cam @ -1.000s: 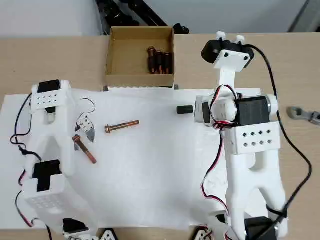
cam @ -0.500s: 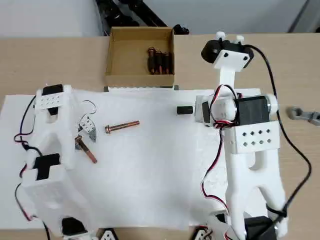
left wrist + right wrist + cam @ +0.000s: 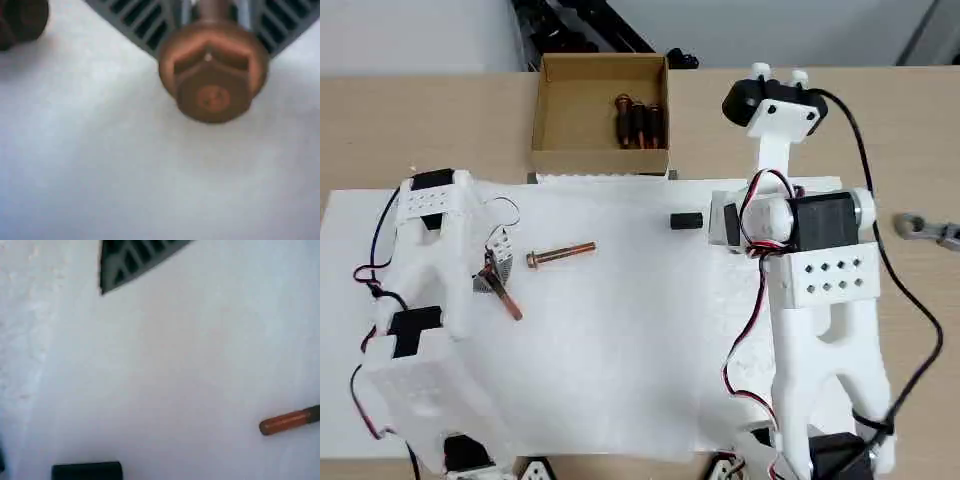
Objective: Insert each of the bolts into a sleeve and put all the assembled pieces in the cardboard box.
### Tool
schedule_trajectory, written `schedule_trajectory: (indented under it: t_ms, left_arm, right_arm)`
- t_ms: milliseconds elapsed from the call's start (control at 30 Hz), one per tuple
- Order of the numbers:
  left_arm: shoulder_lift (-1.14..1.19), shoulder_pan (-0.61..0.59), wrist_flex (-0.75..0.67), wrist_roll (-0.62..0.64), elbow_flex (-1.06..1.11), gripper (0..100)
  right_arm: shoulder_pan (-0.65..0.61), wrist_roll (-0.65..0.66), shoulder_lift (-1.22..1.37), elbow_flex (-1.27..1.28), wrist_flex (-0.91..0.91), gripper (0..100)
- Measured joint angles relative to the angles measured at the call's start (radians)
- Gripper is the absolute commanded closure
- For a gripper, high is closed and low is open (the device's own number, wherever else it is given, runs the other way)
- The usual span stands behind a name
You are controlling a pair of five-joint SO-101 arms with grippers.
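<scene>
Left gripper [image 3: 492,275] is clamping a bolt [image 3: 508,300] at centre left, shank jutting free, probably for the sleeve [image 3: 687,220] at upper middle. Right gripper [image 3: 725,222] is waiting beside it; can't tell its grip.

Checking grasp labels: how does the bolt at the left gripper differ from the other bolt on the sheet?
The gripped bolt is clamped in the left gripper and points diagonally; the loose bolt lies free, roughly crosswise. Both are copper-coloured and unsleeved.
</scene>
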Motion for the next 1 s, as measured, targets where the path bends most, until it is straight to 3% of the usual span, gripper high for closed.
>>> schedule_trajectory:
  t_ms: [133,300,500,600,733,1000]
  left_arm:
    - [-0.083,0.037,0.014,-0.084,0.017,99]
    - [-0.298,0.087,0.037,-0.204,0.025,99]
    - [-0.644,0.107,0.041,-0.302,0.025,99]
    - [-0.792,0.106,0.041,-0.330,0.025,99]
    - [-0.954,0.075,0.063,-0.336,0.028,99]
    - [-1.163,0.011,0.150,-0.408,0.028,99]
  right_arm:
    - [0.002,0.000,0.000,0.000,0.000,80.5]
    - [0.003,-0.083,0.021,0.000,0.000,89.0]
    - [0.000,-0.098,0.104,-0.009,0.011,78.6]
    - [0.002,-0.092,0.147,-0.026,0.015,78.2]
    - [0.002,-0.014,0.222,-0.034,0.018,78.0]
    - [0.068,0.269,0.450,-0.130,0.017,77.9]
